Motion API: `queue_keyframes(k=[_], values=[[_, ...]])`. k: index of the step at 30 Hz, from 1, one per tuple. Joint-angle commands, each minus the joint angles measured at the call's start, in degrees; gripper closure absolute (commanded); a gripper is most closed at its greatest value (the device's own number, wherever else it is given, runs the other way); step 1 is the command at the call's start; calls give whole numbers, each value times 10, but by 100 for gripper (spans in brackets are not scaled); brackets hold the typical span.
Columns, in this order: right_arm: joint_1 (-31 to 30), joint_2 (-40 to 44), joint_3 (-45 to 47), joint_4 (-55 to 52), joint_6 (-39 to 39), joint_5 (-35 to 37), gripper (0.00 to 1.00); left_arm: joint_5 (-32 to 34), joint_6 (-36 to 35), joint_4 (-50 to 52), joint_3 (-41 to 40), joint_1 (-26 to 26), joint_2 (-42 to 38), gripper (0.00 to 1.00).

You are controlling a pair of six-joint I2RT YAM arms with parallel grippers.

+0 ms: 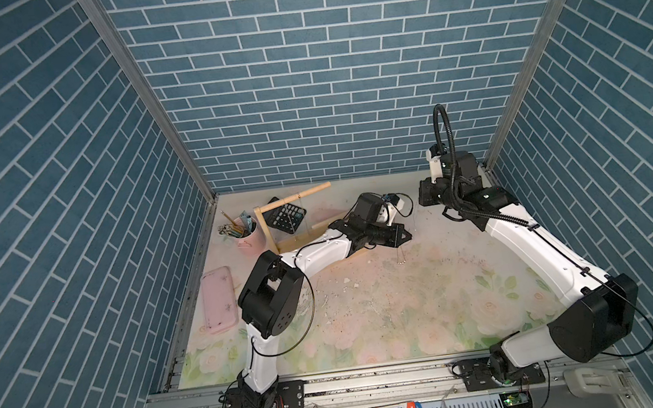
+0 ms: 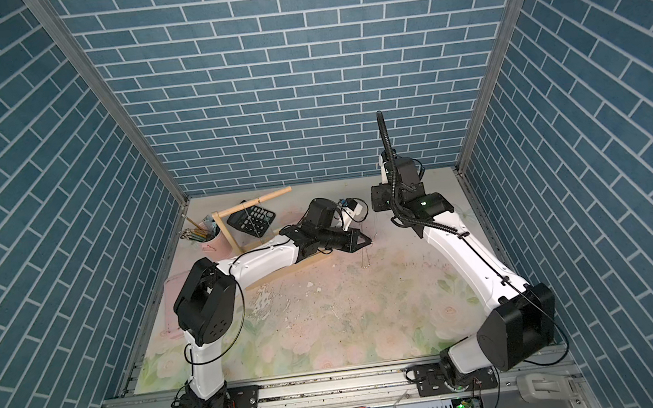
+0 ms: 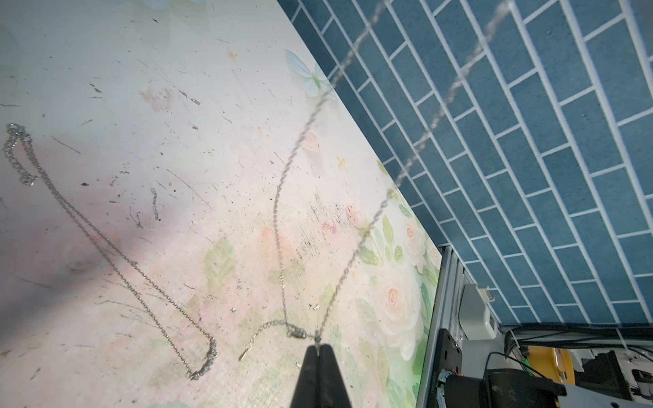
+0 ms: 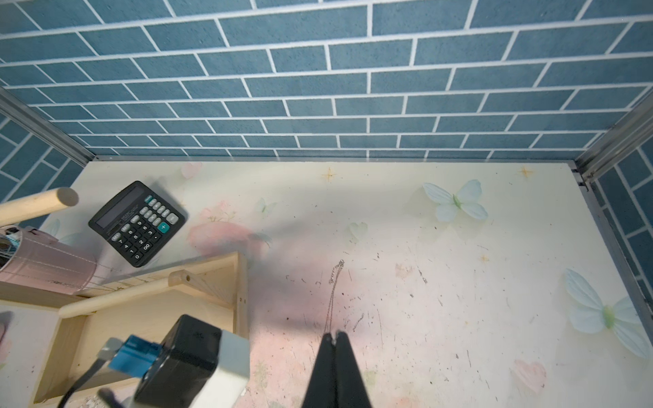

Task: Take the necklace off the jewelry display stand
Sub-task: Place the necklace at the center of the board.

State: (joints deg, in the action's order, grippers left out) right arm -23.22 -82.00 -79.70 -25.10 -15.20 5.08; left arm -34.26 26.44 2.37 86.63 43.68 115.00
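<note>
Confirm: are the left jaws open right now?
No, the left jaws are shut, pinching a necklace chain right beside its clasp.

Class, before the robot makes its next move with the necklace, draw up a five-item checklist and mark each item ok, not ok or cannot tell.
1. Left gripper grips the thin silver chain necklace: ok, jaws shut on it beside the clasp.
2. Necklace free of the pale wooden jewelry display stand: cannot tell; both strands leave the left wrist view.
3. Likely drop spot on the floral-print table clear: not ok; a second silver chain lies there.
4. Right gripper empty: cannot tell; jaws shut, that chain seems to reach its tips.
5. Left forearm clear of the stand's tray: cannot tell; it crosses above it.
</note>
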Motion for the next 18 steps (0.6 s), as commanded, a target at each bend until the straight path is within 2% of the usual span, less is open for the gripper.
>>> queue_keyframes(k=[1,18], values=[[9,8,9,-10,-14,-6,100,28,33,-29,-5,9,12,100],[50,-21,15,-28,4,3,100,56,96,-58,4,39,51,100]])
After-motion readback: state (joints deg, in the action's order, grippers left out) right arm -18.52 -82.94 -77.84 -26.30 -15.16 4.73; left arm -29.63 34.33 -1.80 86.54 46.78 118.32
